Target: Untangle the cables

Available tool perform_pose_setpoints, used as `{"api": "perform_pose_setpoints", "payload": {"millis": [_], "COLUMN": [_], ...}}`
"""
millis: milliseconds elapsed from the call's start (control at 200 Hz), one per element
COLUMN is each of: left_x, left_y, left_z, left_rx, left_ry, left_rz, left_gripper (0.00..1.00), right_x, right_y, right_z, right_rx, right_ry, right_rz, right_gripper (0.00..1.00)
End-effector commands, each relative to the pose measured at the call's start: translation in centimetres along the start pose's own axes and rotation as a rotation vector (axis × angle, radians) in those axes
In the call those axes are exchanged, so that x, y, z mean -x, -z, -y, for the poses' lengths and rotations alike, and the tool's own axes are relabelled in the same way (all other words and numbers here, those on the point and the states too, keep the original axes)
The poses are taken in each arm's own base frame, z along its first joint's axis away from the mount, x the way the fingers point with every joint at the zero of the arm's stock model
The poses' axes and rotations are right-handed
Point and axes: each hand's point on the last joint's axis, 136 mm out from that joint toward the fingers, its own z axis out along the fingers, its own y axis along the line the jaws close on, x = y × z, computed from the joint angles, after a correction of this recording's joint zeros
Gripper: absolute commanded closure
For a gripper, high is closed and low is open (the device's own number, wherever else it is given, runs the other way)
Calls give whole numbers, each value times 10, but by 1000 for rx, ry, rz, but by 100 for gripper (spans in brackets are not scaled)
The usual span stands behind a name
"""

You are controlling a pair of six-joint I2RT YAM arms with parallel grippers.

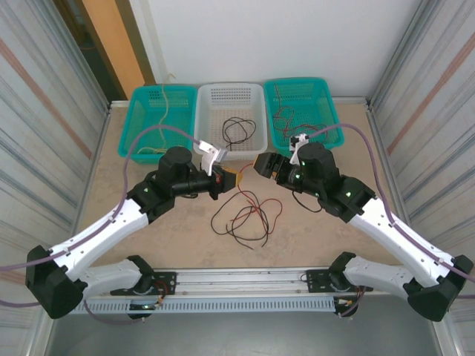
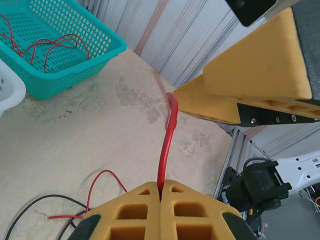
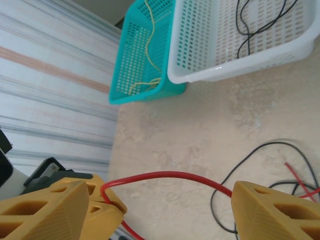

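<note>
Pinching the red cable (image 2: 165, 145) between tightly closed fingers, the left gripper (image 2: 160, 192) holds it above the table (image 1: 319, 237), over the looped red-and-black cables (image 1: 245, 215); the right gripper (image 3: 160, 195) gapes wide, the red cable seemingly brushing one finger.

White arm links (image 1: 96, 237) with black joints (image 1: 178, 165), lavender hoses (image 1: 123, 178), small green lights (image 1: 147, 191), yellow wedge-shaped claw fingers (image 2: 260, 65)

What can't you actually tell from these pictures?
Top view: how the loose cables cross each other; too thin.
Left wrist view: whether the red cable touches the right gripper; blurred there.
Right wrist view: the rest of the loose cables; cut off by the edge and a finger.
</note>
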Motion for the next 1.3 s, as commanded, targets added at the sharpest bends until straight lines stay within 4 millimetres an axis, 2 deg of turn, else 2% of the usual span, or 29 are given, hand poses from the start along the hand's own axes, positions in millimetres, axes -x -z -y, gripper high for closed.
{"api": "perform_pose_setpoints", "payload": {"millis": [0, 266, 371, 486, 591, 767, 892, 1042, 1233, 1298], "left_x": [12, 16, 22, 23, 22, 18, 16, 12, 8, 7], "left_y": [5, 7, 10, 9, 6, 6, 5, 1, -5, -6], "left_z": [13, 14, 9, 15, 20, 24, 25, 18, 6, 4], "left_rx": [-44, -35, 7, -27, -65, -98, -111, -88, -37, -26], "left_ry": [-58, -67, -77, -92, -86, -89, -87, -80, -54, -48], "left_rz": [53, 65, 74, 74, 73, 77, 77, 58, 41, 37], "left_gripper": [100, 100, 100, 100, 100, 100, 100, 100, 100, 93], "right_x": [2, -2, -5, -2, 2, 7, 10, 16, 24, 30], "right_y": [-5, -20, -22, -22, -26, -38, -42, -39, -33, -29], "right_z": [-17, -30, -28, -31, -35, -41, -45, -52, -58, -59], "right_rx": [66, 99, 88, 110, 115, 116, 120, 140, 146, 148], "right_ry": [-52, -13, -7, -22, -26, -26, -18, 2, 31, 37], "right_rz": [-6, -44, -52, -30, -24, -33, -35, -21, -6, 3], "right_gripper": [26, 28, 29, 27, 29, 49, 77, 100, 100, 100]}}
